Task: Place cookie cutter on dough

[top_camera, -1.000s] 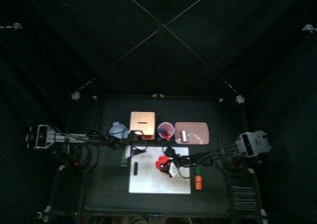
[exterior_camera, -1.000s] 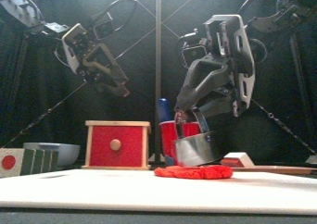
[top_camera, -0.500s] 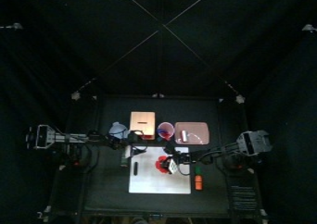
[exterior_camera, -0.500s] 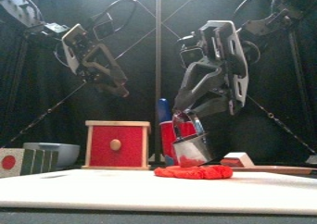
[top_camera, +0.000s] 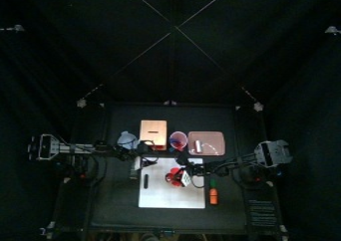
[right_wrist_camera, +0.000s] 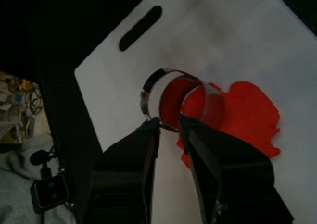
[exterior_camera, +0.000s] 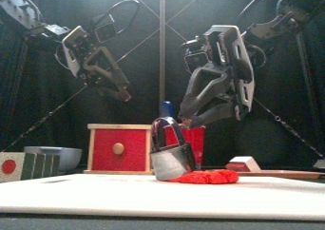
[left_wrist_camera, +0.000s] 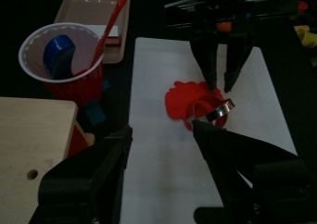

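right gripper (right_wrist_camera: 170, 126) part open at the cookie cutter (right_wrist_camera: 173, 91), jaws not gripping the metal ring. cutter tilted, not flat: in the front view the cookie cutter (exterior_camera: 173, 158) leans at the near-left edge of the dough (exterior_camera: 207, 177), lower rim at or just above the white board (exterior_camera: 152, 192); contact not certain from these views. in the right wrist view, ring straddling the margin of the dough (right_wrist_camera: 235, 117), part over red, part over bare white board (right_wrist_camera: 247, 43). left wrist view agrees: cutter at the rim of the red blob (left_wrist_camera: 188, 102), not centred.

left gripper (left_wrist_camera: 161, 144) raised behind and to the left, well apart from the work, jaws spread and empty.

risks noted, as judgement only:
- off-centre placement: ring partly off the dough, so likely to stay half on board, task only loosely met. cause: present position at the blob's edge.
- tip-over: tilted ring let go on one rim may roll or flop away. cause: slant on the dough's edge, with no grip on it.
- dragging: lateral correction with rim pressed down may smear or pull the soft dough across the board.
- sticking: dough clinging to the ring or jaws on withdrawal.

other items behind the board, namely red cup (left_wrist_camera: 56, 52) and wooden block (exterior_camera: 120, 148), clear of the path.
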### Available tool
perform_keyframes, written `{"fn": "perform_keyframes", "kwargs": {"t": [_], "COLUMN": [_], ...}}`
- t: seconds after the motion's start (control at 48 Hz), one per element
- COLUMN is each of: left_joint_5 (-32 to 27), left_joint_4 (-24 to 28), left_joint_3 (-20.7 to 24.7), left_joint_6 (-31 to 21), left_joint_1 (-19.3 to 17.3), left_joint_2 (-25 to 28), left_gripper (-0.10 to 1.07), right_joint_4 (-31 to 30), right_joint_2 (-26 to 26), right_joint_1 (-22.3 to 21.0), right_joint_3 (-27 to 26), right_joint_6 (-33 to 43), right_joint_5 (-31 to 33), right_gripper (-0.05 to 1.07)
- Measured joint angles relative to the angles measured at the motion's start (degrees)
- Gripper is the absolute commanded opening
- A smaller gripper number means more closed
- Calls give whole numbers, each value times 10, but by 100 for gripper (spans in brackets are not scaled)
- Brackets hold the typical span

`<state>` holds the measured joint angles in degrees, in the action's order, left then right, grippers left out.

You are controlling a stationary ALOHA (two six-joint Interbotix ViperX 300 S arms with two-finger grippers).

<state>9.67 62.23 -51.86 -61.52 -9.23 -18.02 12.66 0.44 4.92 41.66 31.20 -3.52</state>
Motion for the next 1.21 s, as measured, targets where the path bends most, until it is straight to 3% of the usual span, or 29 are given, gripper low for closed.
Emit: {"fn": "perform_keyframes", "kwargs": {"t": [0.438, 0.771, 1.0, 1.208], "left_joint_5": [0, 0, -1, 0], "left_joint_4": [-4, -4, -6, -9], "left_joint_3": [-2, -4, -4, -10], "left_joint_6": [0, 0, 0, 0], "left_joint_1": [0, 0, 0, 0], "left_joint_2": [0, 0, 0, 0], "left_gripper": [90, 90, 90, 90], "right_joint_4": [1, 13, 4, -13], "right_joint_2": [-10, -45, 4, 11], "right_joint_1": [-4, -4, -4, -4], "right_joint_3": [8, 12, -35, -61], "right_joint_6": [1, 3, 2, 3], "right_joint_5": [8, 17, 51, 99], "right_gripper": [70, 97, 97, 93]}}
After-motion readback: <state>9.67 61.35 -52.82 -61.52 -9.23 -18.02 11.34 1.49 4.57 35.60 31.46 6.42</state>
